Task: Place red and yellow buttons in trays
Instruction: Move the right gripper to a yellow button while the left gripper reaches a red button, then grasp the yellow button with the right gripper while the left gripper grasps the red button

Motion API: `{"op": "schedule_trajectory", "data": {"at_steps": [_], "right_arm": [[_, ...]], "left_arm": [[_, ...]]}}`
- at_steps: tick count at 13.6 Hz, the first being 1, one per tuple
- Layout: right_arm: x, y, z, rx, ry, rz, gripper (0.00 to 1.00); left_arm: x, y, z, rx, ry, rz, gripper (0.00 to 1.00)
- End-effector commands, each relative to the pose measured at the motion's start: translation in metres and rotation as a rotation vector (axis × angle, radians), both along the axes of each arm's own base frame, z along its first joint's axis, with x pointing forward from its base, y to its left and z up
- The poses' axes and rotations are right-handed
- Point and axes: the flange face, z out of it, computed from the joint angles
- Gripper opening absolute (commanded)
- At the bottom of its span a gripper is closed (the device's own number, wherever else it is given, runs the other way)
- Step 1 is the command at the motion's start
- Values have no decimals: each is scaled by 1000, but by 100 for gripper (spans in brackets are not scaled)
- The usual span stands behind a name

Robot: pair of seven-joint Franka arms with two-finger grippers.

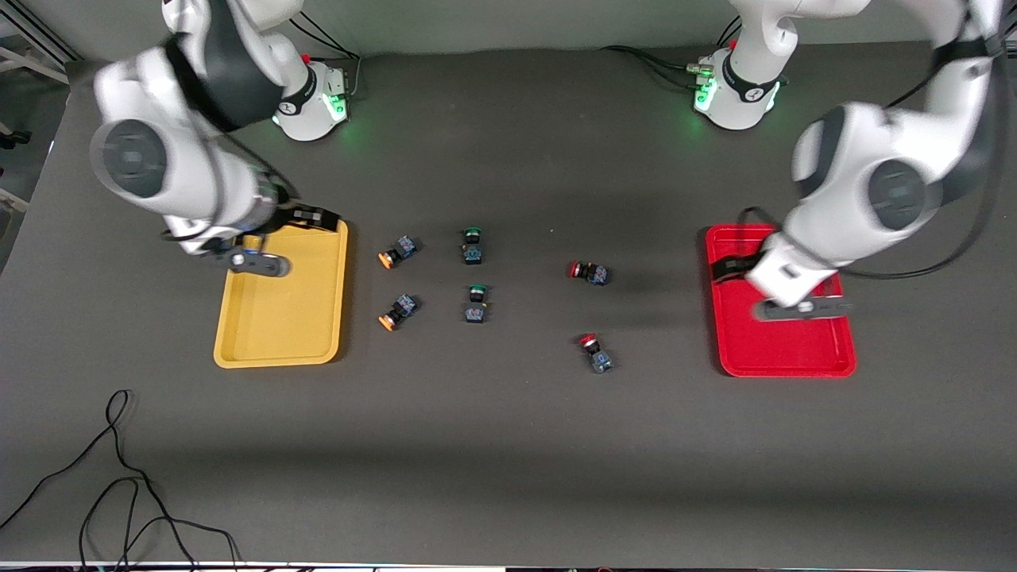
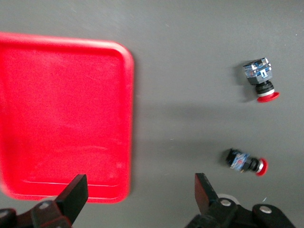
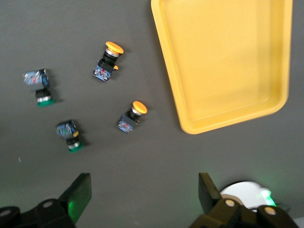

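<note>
Two orange-yellow-capped buttons (image 1: 396,253) (image 1: 397,311) lie on the table beside the yellow tray (image 1: 286,318). Two red-capped buttons (image 1: 589,272) (image 1: 595,352) lie between the table's middle and the red tray (image 1: 779,349). Both trays hold nothing. My right gripper (image 1: 254,262) hangs open and empty over the yellow tray's corner nearest its base. Its wrist view shows its open fingers (image 3: 145,185), the yellow tray (image 3: 228,61) and both orange buttons (image 3: 108,59) (image 3: 133,115). My left gripper (image 1: 798,308) hangs open and empty over the red tray. Its wrist view shows its open fingers (image 2: 140,183), the red tray (image 2: 61,118) and both red buttons (image 2: 260,78) (image 2: 244,161).
Two green-capped buttons (image 1: 473,245) (image 1: 476,303) lie at the table's middle, between the orange and red ones; they also show in the right wrist view (image 3: 39,88) (image 3: 70,135). Black cables (image 1: 119,492) lie by the table's front edge at the right arm's end.
</note>
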Motion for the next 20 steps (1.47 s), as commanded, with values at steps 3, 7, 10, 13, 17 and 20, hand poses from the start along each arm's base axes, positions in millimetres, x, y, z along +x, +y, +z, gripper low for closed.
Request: {"op": "schedule_trajectory", "data": {"at_steps": [3,7,10,13,17,20], "right_arm": [[-64,32,-127,-76,-35,-200,100],[-63,28,-187,-137,-27,-370,100],[-73,51,-227,-138,-20,-449,100],[-74,52,-252,-153,-26,-459,100],[-75,50,-274,-161,-37,-464,100],[-77,50,-277,-159,-45,-463,81]], "left_arm": [[-15,-74,-53,49,32,263,100],[-14,-134,-124,96,51,528,99],[-31,-168,-163,134,78,604,99],[-27,-172,-187,126,73,630,98],[-41,-189,-199,141,86,609,83],[-44,-195,-198,143,85,598,3]]}}
